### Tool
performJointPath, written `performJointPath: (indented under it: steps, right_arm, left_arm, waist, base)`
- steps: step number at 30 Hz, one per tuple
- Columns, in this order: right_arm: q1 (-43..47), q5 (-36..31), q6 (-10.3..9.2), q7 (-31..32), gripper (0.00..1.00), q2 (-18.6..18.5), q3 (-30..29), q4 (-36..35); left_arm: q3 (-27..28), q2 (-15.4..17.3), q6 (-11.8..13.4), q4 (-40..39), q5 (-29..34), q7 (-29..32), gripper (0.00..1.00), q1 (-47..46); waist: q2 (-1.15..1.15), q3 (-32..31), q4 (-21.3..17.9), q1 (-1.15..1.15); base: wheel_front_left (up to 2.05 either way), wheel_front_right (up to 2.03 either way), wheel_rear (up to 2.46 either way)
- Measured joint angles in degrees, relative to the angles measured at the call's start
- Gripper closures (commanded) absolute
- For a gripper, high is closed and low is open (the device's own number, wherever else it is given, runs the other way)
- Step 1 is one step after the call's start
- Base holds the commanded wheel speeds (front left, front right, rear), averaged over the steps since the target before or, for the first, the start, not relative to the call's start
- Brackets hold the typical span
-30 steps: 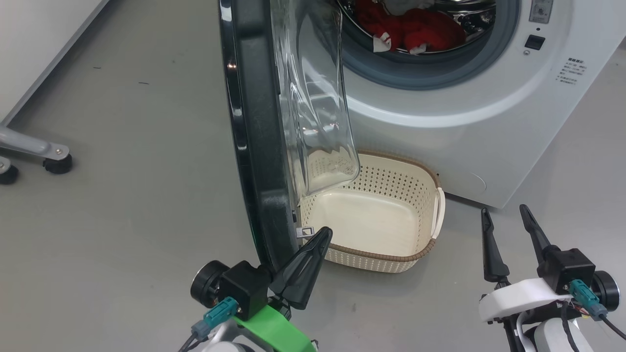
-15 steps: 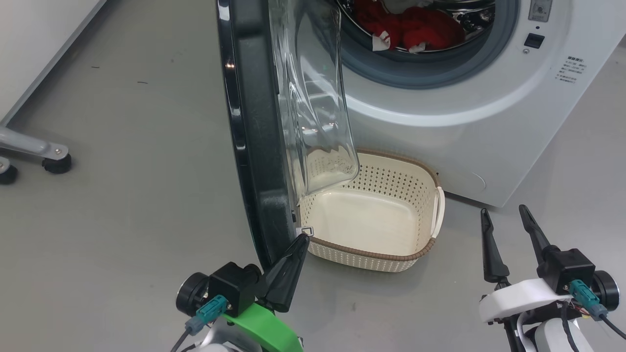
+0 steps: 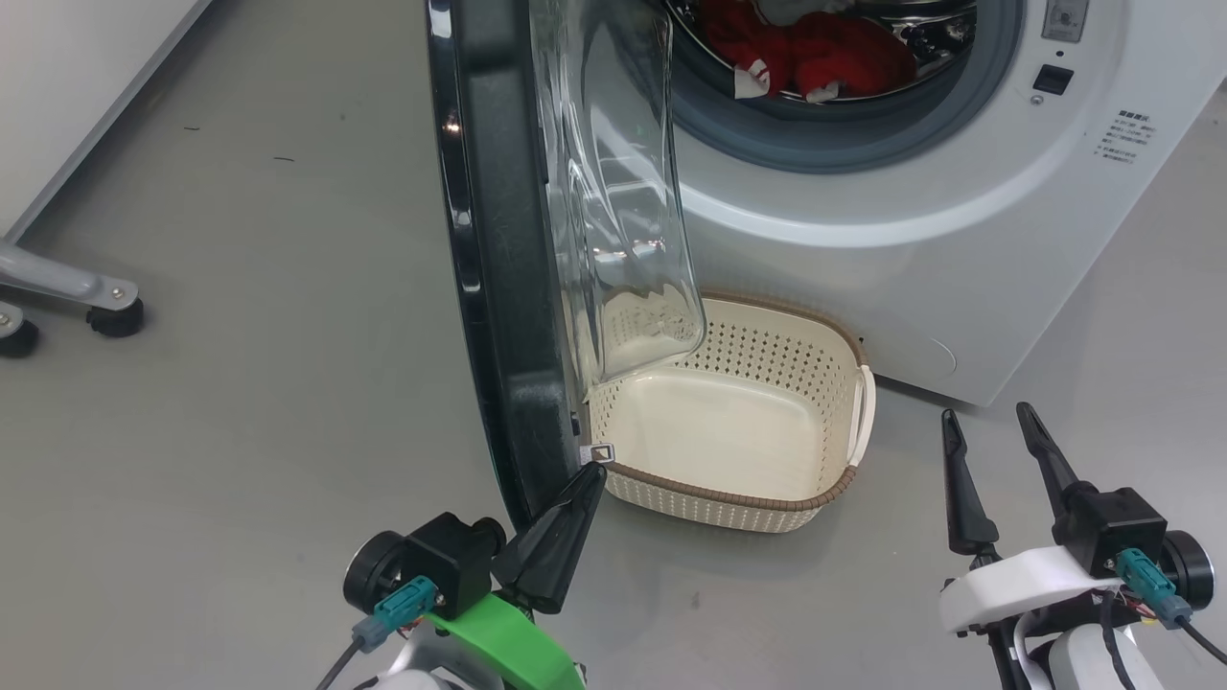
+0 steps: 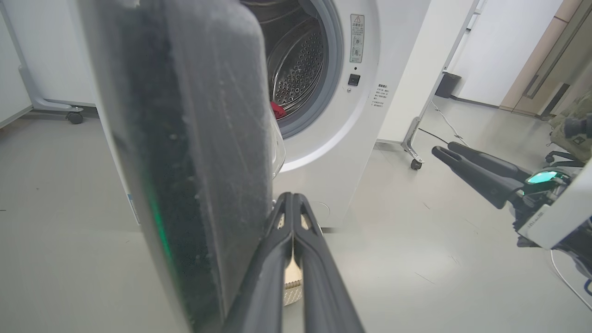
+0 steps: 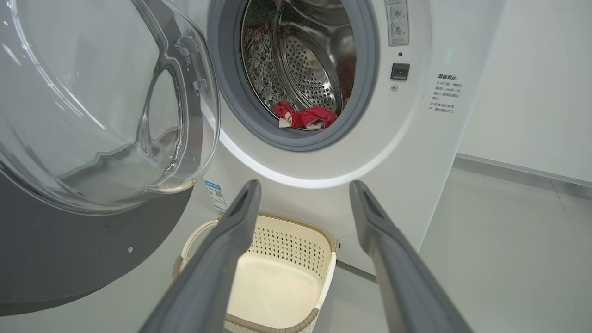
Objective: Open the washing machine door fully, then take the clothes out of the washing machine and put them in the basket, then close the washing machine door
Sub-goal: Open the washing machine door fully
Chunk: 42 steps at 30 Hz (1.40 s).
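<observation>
The washing machine door (image 3: pixel 498 249) stands swung out, edge-on to the head view, its clear glass bowl (image 5: pixel 92 106) hanging over the basket. The white washing machine (image 3: pixel 920 230) shows its grey drum ring with the red clothes (image 3: pixel 815 57) lying inside; the clothes (image 5: pixel 305 116) also show in the right wrist view. The cream basket (image 3: pixel 844 383) sits on the floor below the drum, with nothing in it. My left gripper (image 3: pixel 596 471) is shut and empty, its tip against the door's lower inner edge. My right gripper (image 3: pixel 987 414) is open at the lower right, apart from the basket.
Grey floor lies all around. A wheeled metal leg (image 3: pixel 105 311) stands at the far left by a white wall. In the left wrist view a wheeled frame leg (image 4: pixel 414 157) stands to the right of the machine.
My left gripper has drawn back and to the left, from beside the basket's rim to the door's lower edge. The right arm, the door and the basket stay put.
</observation>
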Motion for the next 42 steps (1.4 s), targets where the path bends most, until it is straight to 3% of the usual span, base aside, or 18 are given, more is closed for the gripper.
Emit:
performJointPath:
  steps: [18, 26, 42]
  right_arm:
    - [-0.1, -0.7, 0.52, 0.0, 0.0, 0.2, -1.2, 0.1]
    - [-0.1, -1.1, 0.66, 0.0, 0.0, 0.2, -1.5, 0.1]
    - [-0.9, -2.1, 1.0, 0.0, 0.0, 0.3, -2.2, 0.2]
  left_arm:
    - [3.2, -0.3, 2.6, 1.5, -0.4, -2.0, 1.0, -0.1]
    - [6.8, -0.1, 5.4, 3.0, -0.9, -3.1, 1.0, -0.1]
    - [14.3, 0.5, 7.6, 5.0, -2.3, -6.1, 1.0, -0.2]
  waist:
    - [0.0, 0.2, 0.7, 0.0]
    - [0.0, 0.3, 1.2, 0.0]
    - [0.0, 1.0, 1.4, 0.0]
  base:
    - [0.0, 0.0, 0.0]
    - [0.0, 0.0, 0.0]
    - [0.0, 0.0, 0.0]
